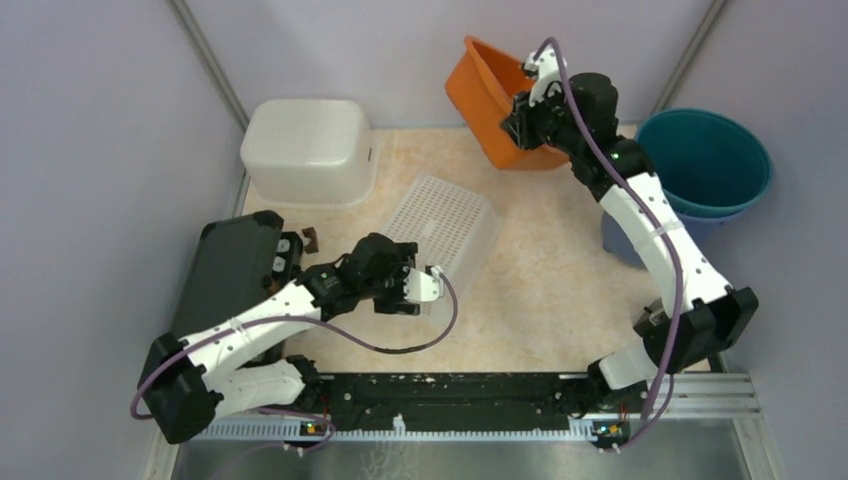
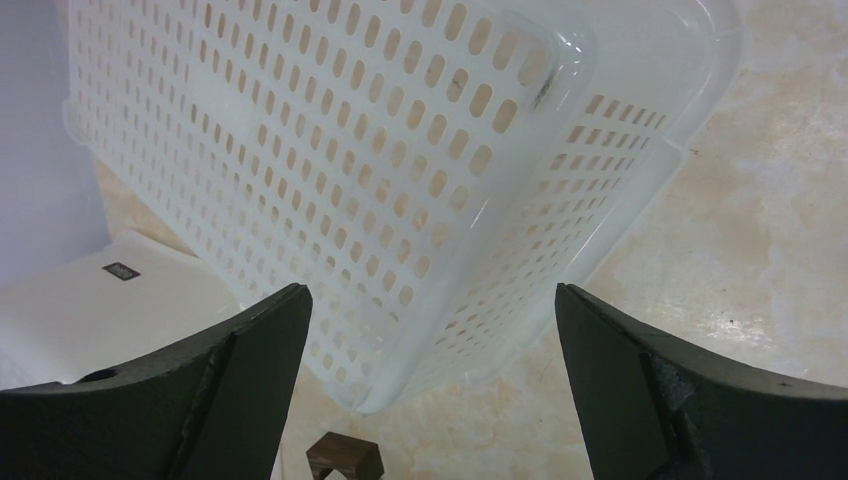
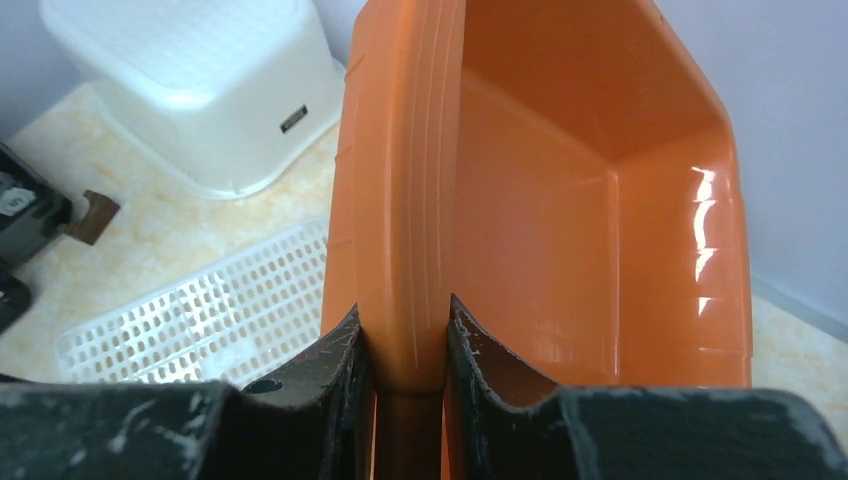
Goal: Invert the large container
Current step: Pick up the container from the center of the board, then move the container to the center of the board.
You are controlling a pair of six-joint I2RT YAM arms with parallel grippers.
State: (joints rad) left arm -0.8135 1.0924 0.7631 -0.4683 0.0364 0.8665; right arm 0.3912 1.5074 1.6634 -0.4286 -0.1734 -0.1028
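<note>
Two arms in the top view. The right gripper [image 1: 520,115] is clamped on the rim of the orange tub [image 1: 480,95], which is tipped steeply at the far edge of the table [image 1: 540,290], right of centre. I cannot tell whether its low edge touches the table. The left gripper [image 1: 425,290], jaws spread wide and holding nothing, sits at the near end of the perforated white basket [image 1: 450,220], which lies bottom-up mid-table. A white bin [image 1: 305,145] is inverted in the far left corner. A teal round tub [image 1: 705,165] is at the right edge and a black case [image 1: 225,270] along the left edge.

Left wrist: both fingers [image 2: 250,370] stand clear of the basket. A small brown block [image 2: 343,458] lies on the table between them.

Right wrist: the fingers [image 3: 340,350] pinch the tub's wall from both sides, with its glossy interior to the right of the jaws.
</note>
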